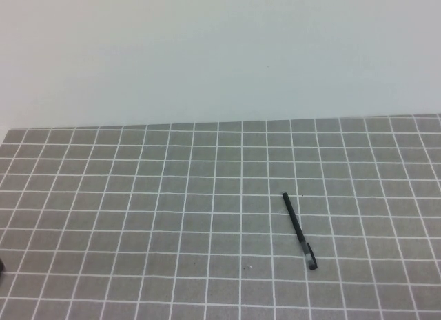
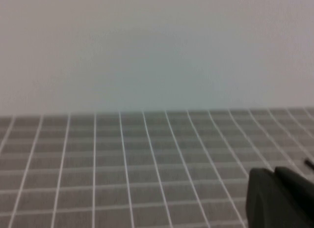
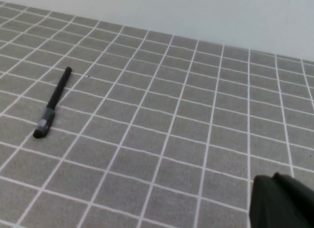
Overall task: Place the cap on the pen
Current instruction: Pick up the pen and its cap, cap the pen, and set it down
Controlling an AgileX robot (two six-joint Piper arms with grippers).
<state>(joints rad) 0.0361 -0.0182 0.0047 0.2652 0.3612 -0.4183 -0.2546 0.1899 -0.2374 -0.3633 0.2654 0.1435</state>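
A black pen lies flat on the grey gridded mat, right of centre in the high view, slanting from far-left to near-right. Its near end carries a thicker section with a small grey mark. The right wrist view shows the same pen lying alone, well away from my right gripper, whose dark fingers are pressed together with nothing between them. My left gripper is likewise shut on nothing, far from the pen. Neither arm reaches into the high view except a dark sliver at the left edge.
A plain pale wall rises behind the mat's far edge. White lines divide the mat into small squares. A short dark tip shows at the edge of the left wrist view.
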